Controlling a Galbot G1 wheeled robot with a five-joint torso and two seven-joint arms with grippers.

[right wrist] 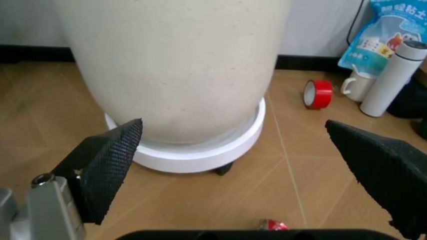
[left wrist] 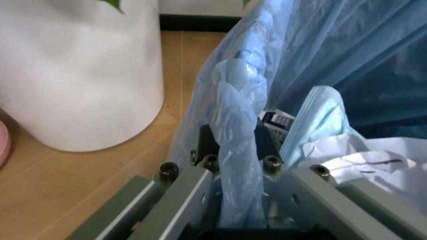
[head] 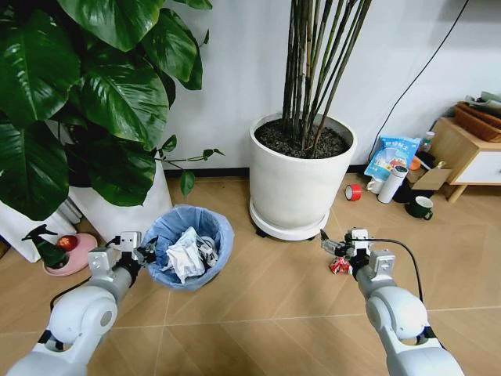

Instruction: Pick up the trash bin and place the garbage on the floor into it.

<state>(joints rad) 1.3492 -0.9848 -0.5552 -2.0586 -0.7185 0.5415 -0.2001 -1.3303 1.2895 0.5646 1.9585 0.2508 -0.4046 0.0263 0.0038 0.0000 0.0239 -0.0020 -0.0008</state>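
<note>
Blue-bagged trash bin (head: 189, 247) rim clamped by left end effector (head: 145, 251); right end effector (right wrist: 233, 150) spread wide above red can (head: 340, 265).

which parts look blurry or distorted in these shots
Left wrist view: the left tool and bag folds of the trash bin sit close and soft. Right wrist view: the right tool's pads loom large. Head view: wide-angle bends the big white pot.

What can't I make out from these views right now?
- Crushed red can: right wrist view, cut off by the frame's lower edge; head view, partly behind the open right pincer.
- Trash bin rim: left wrist view, wrapped in bag plastic where the left pincer clamps.
- Bin's bottom: buried under crumpled paper.
</note>
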